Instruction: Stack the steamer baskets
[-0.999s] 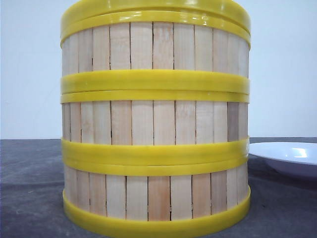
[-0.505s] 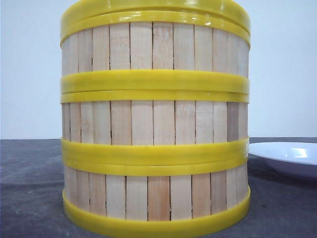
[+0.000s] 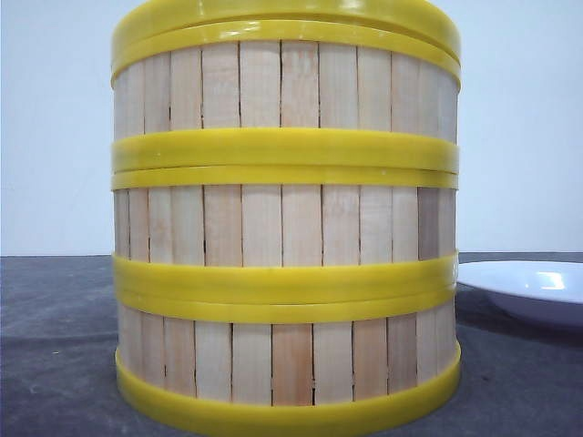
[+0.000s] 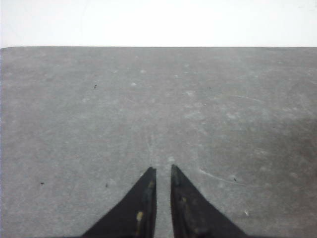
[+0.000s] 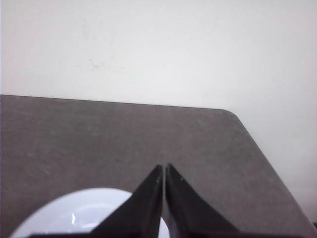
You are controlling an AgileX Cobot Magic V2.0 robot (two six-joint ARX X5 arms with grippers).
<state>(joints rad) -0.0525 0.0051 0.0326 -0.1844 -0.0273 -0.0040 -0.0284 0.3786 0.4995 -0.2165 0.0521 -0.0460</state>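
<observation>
Centrally, the three stacked slat-walled, yellow-rimmed steamer baskets (image 3: 285, 228) fill the front view on the grey table (image 3: 55, 346), a white round plate (image 3: 533, 287) just beside; only wrist views show the left gripper (image 4: 163, 171) slightly parted and the right gripper (image 5: 164, 167) pressed together.

the steamer baskets (image 3: 285, 218) stand stacked three high, close to the camera and filling most of the frame, their yellow rims meeting in double bands between the tiers of pale slats. the stack rests upright on the dark grey table (image 3: 55, 346). a white plate (image 3: 537, 289) sits behind it to the right, partly hidden.
</observation>
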